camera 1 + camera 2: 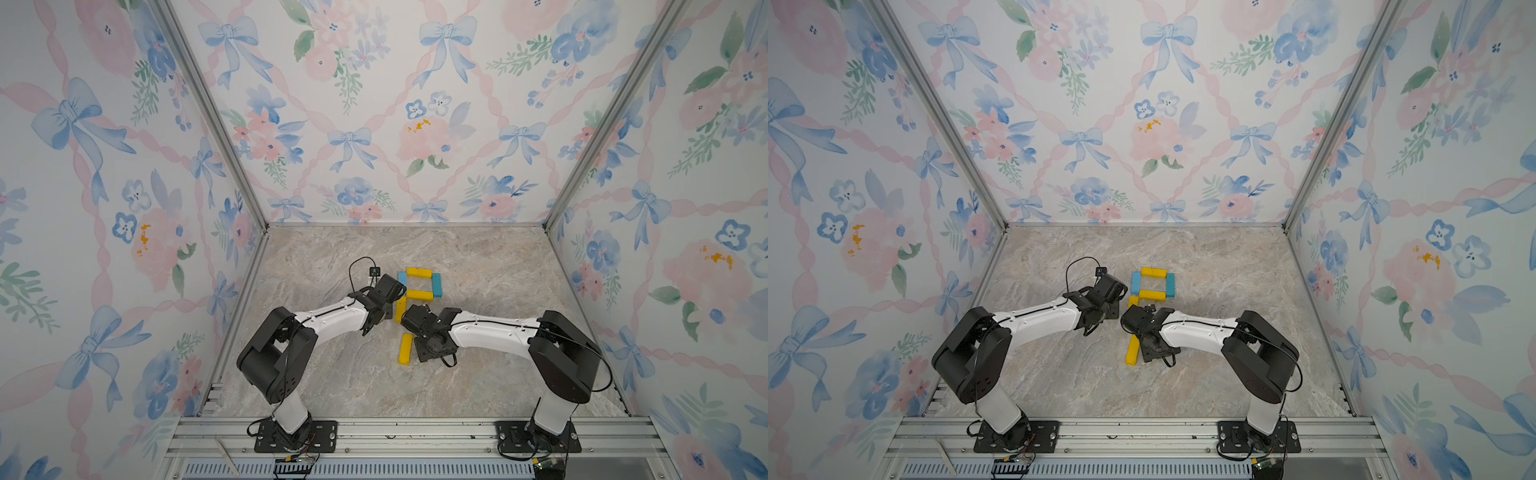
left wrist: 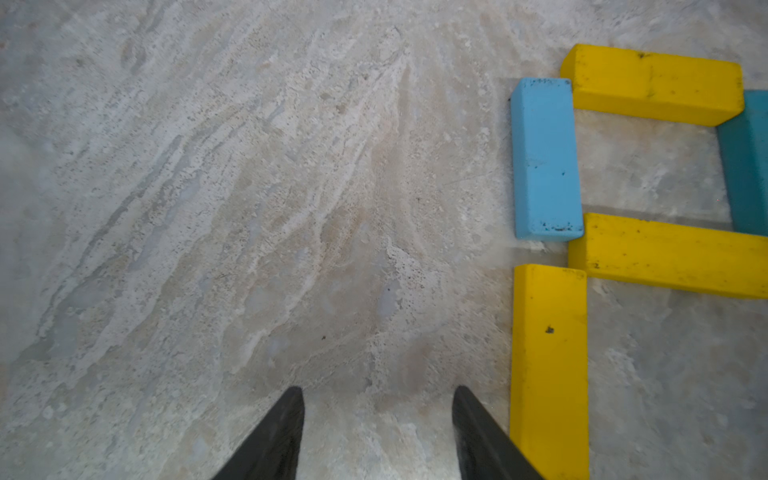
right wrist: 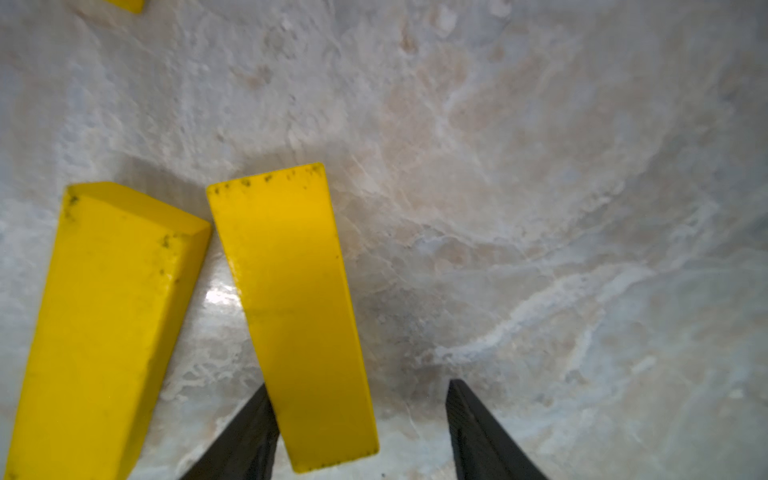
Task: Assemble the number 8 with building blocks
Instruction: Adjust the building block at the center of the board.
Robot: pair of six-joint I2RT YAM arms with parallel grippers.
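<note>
Marbled counter is carrying everything. Near its middle the number 8 is standing half built. The upper loop is closed by the light blue bar, teal bar, top yellow bar and middle yellow bar. The lower-left yellow bar is lying in place; the lower right side and base are missing. A spare yellow bar is waiting nearer the arm bases.

The right gripper is straddling a loose yellow bar. Its jaws are parted, one finger touching the bar and the other clear, so nothing is clamped yet. The bar is sitting skewed between them. Best, I am judging, to square the wrist to its long sides and centre before squeezing, or it may twist into the neighbouring yellow bar.

The left gripper is hovering released and empty beside the lower-left bar. Better that it avoid nudging it.
</note>
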